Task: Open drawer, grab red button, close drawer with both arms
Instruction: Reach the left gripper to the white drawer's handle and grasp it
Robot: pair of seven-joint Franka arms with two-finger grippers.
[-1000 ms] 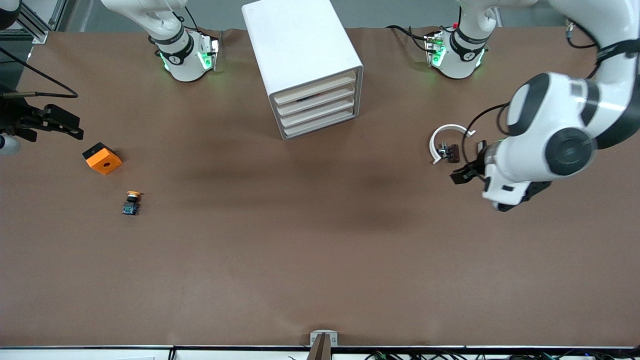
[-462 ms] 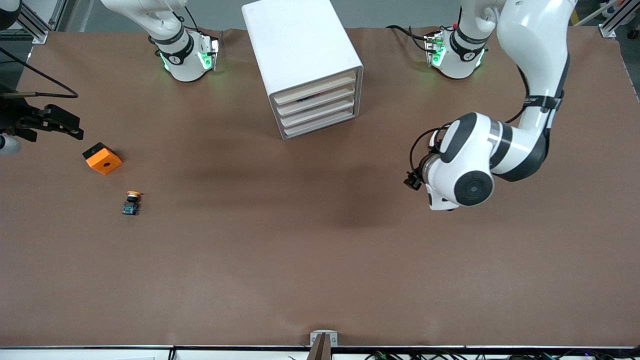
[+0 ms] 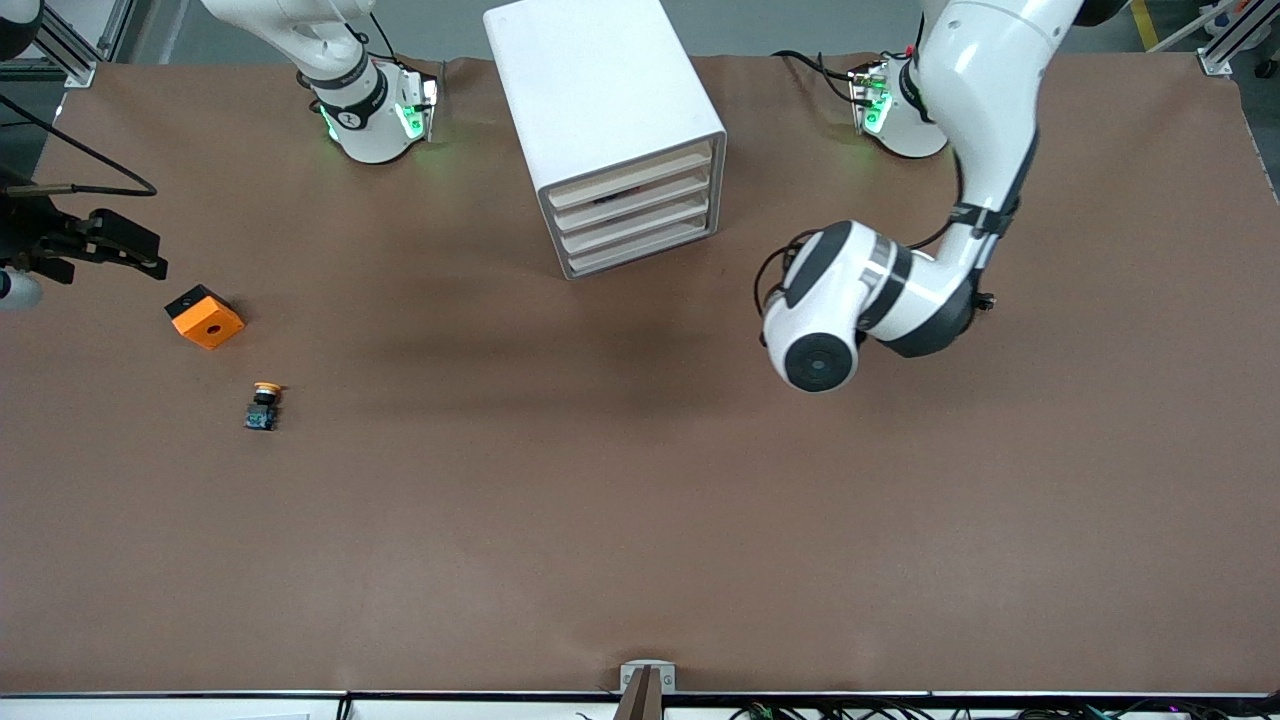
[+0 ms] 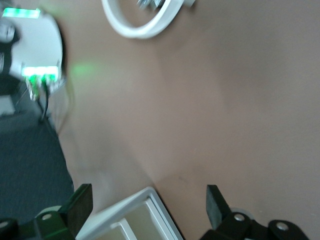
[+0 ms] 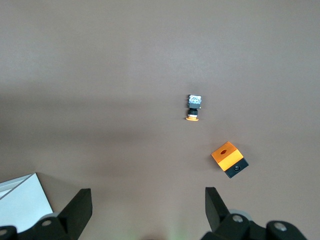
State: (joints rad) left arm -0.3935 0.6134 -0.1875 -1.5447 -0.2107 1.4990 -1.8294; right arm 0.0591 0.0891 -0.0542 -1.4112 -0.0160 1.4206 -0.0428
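The white cabinet [image 3: 600, 110] stands between the arm bases, its four stacked drawers [image 3: 632, 210] all pushed in. The red-capped button is out of view. My left arm reaches over the table beside the cabinet toward the left arm's end; its wrist [image 3: 835, 310] hides the gripper in the front view. The left gripper [image 4: 147, 207] is open and empty, with a corner of the cabinet [image 4: 132, 217] showing between its fingers. My right gripper [image 3: 120, 245] hangs open and empty at the right arm's end of the table; it also shows in the right wrist view [image 5: 147, 207].
An orange cube [image 3: 205, 317] and a yellow-orange-capped button [image 3: 264, 405] lie near the right gripper; both also show in the right wrist view, the cube [image 5: 228, 158] and the button [image 5: 193, 107]. A white ring [image 4: 142, 20] lies near the left arm's base.
The left arm has swung from the table's end toward the cabinet and now covers the white ring in the front view. The right arm has not moved.
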